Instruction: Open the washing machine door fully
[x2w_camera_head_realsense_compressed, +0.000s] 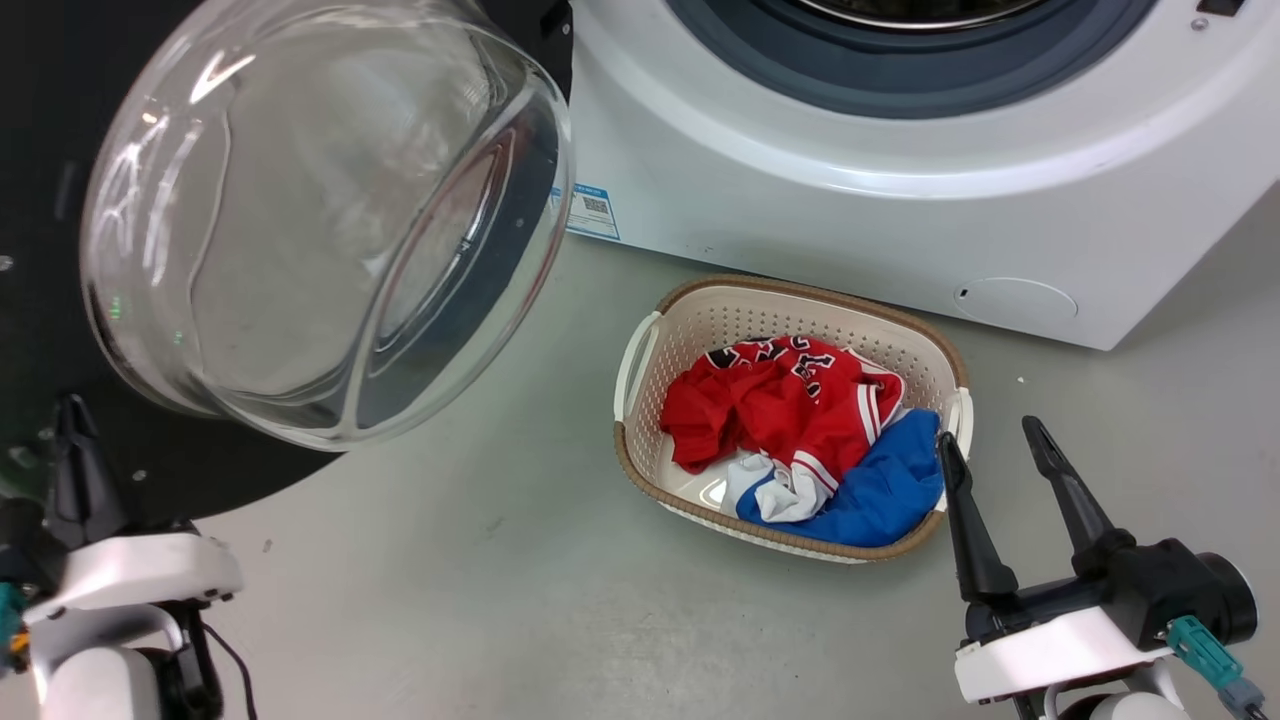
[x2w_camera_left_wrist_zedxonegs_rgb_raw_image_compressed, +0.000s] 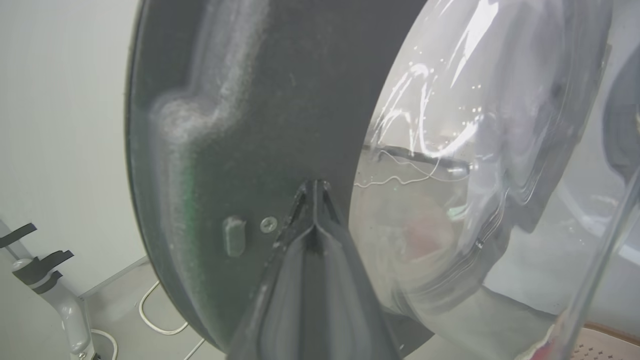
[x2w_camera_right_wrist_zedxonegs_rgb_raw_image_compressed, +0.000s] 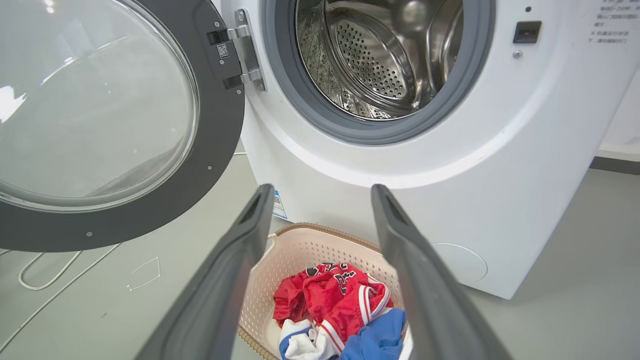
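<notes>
At the head view's upper left, the washing machine door (x2w_camera_head_realsense_compressed: 300, 220) stands open off the white washer (x2w_camera_head_realsense_compressed: 850, 220), its glass bowl bulging toward me. My left claw (x2w_camera_head_realsense_compressed: 72, 420) sits under it, and my right claw (x2w_camera_head_realsense_compressed: 988, 432) is spread wide beside the laundry basket (x2w_camera_head_realsense_compressed: 640, 350). Along my left wrist, the fingers are clenched together, their tips close to the door's black face. From my right wrist, the door hangs on its hinge (x2w_camera_right_wrist_zedxonegs_rgb_raw_image_compressed: 245, 55), left of the steel drum (x2w_camera_right_wrist_zedxonegs_rgb_raw_image_compressed: 370, 60).

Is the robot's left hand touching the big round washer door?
Cannot tell. In the left wrist view the shut left gripper overlaps the washing machine door, but neither contact nor a gap shows plainly.
</notes>
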